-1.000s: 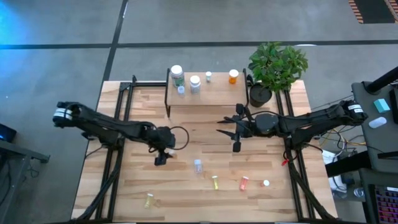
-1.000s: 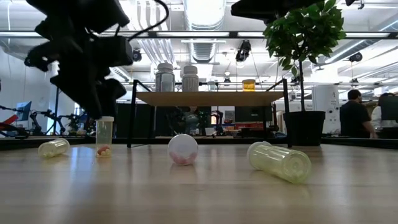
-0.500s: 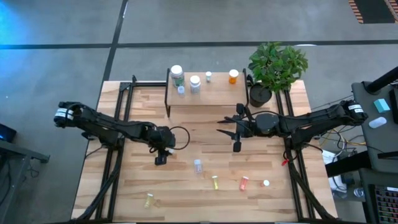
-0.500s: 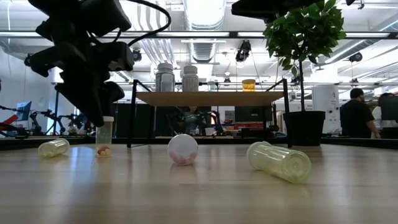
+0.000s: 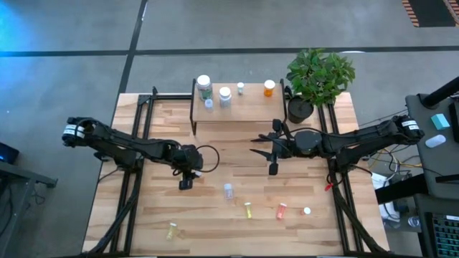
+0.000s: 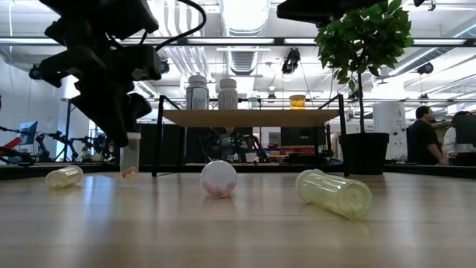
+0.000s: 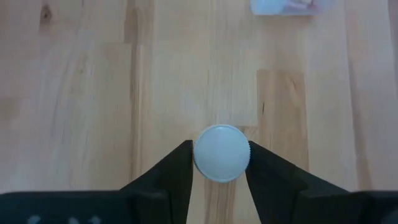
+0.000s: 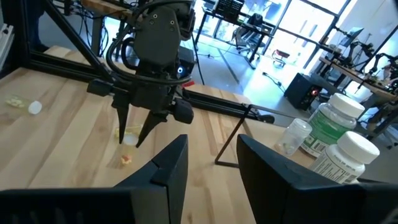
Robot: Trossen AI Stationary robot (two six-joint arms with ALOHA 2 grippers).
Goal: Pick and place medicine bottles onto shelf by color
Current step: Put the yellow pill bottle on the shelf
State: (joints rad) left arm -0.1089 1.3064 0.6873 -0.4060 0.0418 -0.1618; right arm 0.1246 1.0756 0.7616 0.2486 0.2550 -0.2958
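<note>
High view, left gripper point(image 5: 185, 180): low over the worktop point(image 5: 143, 215), left of centre, its bottle hidden beneath it.
High view, right gripper point(image 5: 272, 163): just in front of the shelf point(image 5: 237, 107), holding nothing.
High view, shelf: carries five bottles, among them an orange bottle point(image 5: 269, 87).
High view, worktop: clear vial point(image 5: 228, 190), yellow bottle point(image 5: 247, 210), red-orange bottle point(image 5: 281, 211) and another yellow one point(image 5: 171, 231) lie loose.
Low view: left gripper point(image 6: 128, 141) pinches an upright small bottle point(image 6: 129, 158).
Left wrist view: fingers point(image 7: 169, 180) pressed against both sides of a white cap point(image 7: 221, 153).
Right wrist view: own fingers point(image 8: 171, 165) parted with nothing between; two white-capped bottles point(image 8: 339, 140) nearby.
</note>
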